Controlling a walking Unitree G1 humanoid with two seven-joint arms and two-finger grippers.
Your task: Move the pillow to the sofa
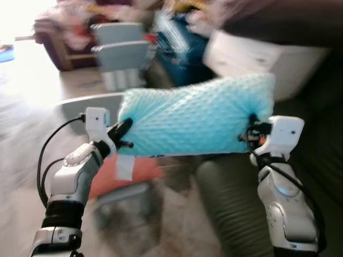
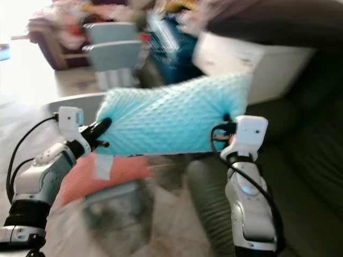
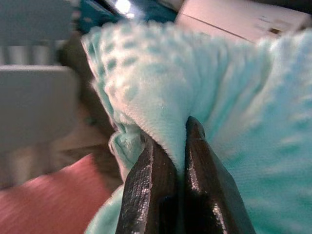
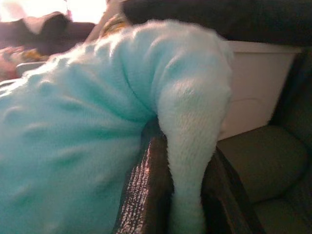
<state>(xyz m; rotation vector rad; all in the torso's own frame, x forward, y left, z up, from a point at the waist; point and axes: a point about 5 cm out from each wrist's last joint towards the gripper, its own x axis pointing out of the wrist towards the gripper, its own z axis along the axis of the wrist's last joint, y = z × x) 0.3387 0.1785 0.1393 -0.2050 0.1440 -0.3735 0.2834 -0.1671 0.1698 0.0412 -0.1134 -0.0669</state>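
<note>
The pillow [image 1: 195, 118] is held lengthwise from 9 to 3 o'clock, pinched by the left gripper [image 1: 124, 134] and right gripper [image 1: 251, 135]; the sofa [image 1: 316, 176] lies at 3 o'clock, nearer the right arm.

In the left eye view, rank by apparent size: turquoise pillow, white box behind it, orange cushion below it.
1. turquoise pillow, nearest the camera, held by left tool and right tool
2. white box
3. orange cushion, partly hidden, so unsure

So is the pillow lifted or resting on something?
Lifted: the pillow hangs between the left gripper and right gripper, each pinching an end.
</note>
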